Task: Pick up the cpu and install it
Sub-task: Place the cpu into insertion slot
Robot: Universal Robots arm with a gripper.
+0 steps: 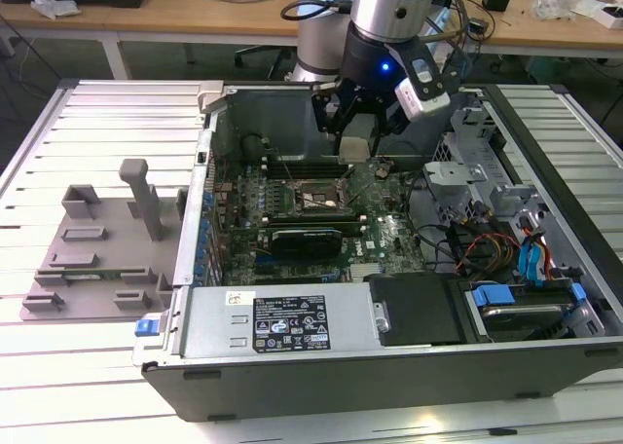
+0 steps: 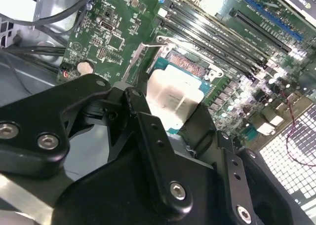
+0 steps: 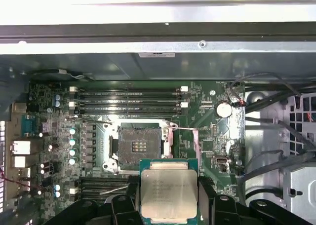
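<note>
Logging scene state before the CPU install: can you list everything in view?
cpu: 1, silver, in the hand above the motherboard
socket: 1, black-and-metal, on the motherboard
motherboard: 1, green, inside the case
coin battery: 1, silver, on the motherboard
case: 1, dark grey, open, on the slatted table
fixture: 1, grey, on the table, exterior view's left of the case
arm: 1, silver and black, above the case
hand: 1, black, shut on the cpu

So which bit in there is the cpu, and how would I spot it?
Find the open computer case lying on the slatted table, and the black claw hanging over its green circuit board. The cpu is the flat square pinched in the claw. Its shiny silver top sets it apart from the dark, empty socket on the board.
</note>
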